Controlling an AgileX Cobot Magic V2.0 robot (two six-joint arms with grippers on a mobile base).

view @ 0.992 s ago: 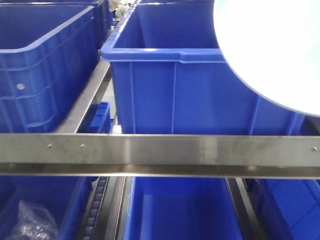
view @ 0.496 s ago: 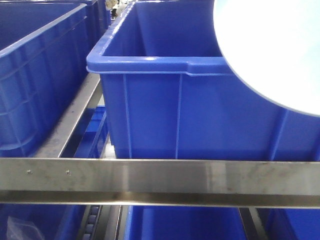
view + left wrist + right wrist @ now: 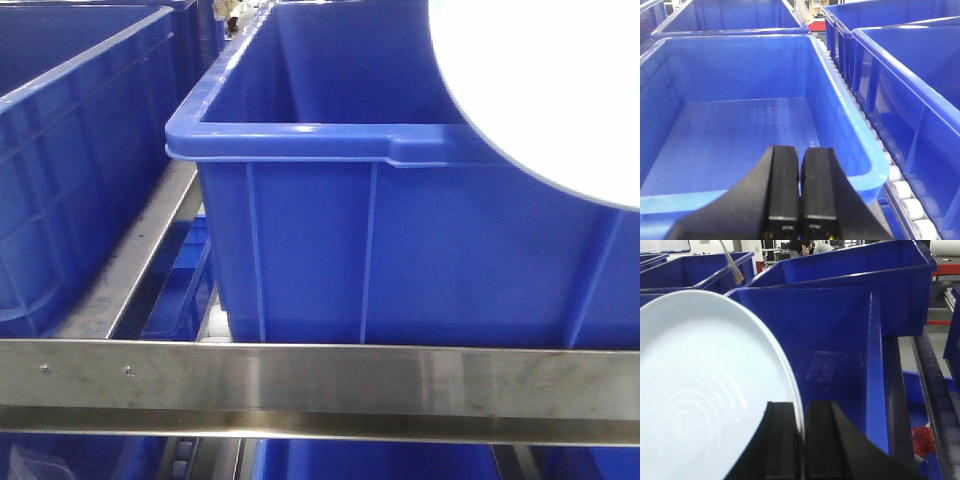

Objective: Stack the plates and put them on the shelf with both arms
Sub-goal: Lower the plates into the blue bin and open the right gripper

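My right gripper (image 3: 802,440) is shut on the rim of the pale blue-white plates (image 3: 705,390), which stand on edge to the left of the jaws, above a dark blue bin (image 3: 840,340). I cannot tell whether one or two plates are in the grip. In the front view the plates (image 3: 545,90) fill the upper right corner, in front of the middle blue bin (image 3: 400,250). My left gripper (image 3: 800,200) is shut and empty, above the near wall of a lighter blue bin (image 3: 740,130).
A steel shelf rail (image 3: 320,390) runs across the front view. Blue bins stand at left (image 3: 70,180) and below. In the left wrist view a roller track (image 3: 885,160) runs between the bin and further bins (image 3: 910,75) on the right.
The view has moved closer to the shelf: the middle bin looks larger and the steel rail has dropped lower in the frame. The plates stay in the upper right corner.
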